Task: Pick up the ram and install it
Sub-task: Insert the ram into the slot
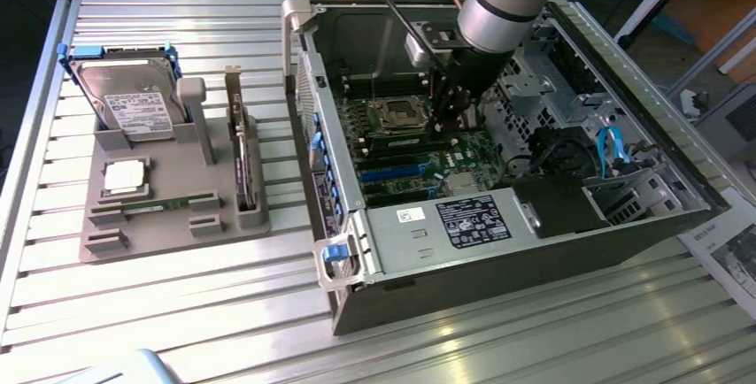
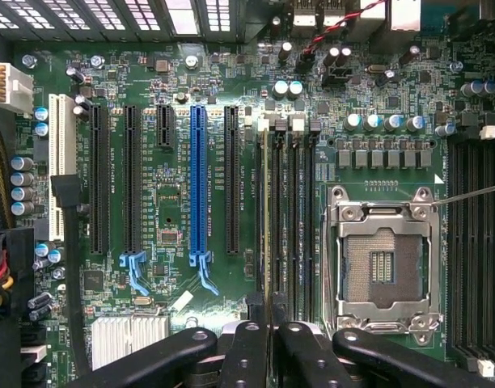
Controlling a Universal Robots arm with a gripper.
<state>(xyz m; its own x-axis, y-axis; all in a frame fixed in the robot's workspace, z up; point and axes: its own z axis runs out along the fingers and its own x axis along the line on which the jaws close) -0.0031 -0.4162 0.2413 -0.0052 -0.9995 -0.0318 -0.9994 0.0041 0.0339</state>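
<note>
over the motherboard (image 2: 175, 162), the gripper (image 2: 269, 347) clamps the ram (image 2: 267, 210) edge-on between near-shut fingers (image 2: 246, 356), its long axis parallel to the slots (image 2: 293, 210) beside the socket (image 2: 382, 267).

One case (image 1: 497, 242), one tray (image 1: 177, 235), one hard drive (image 1: 130, 101), one silver chip (image 1: 124, 177), one upright card (image 1: 243, 163), one socket (image 2: 382, 267), one blue slot (image 2: 198, 178), one gripper (image 2: 269, 311). Two sticks: one ram (image 1: 159, 210) in the tray on the exterior view's left, and one ram (image 2: 268, 226) in the gripper.
</note>
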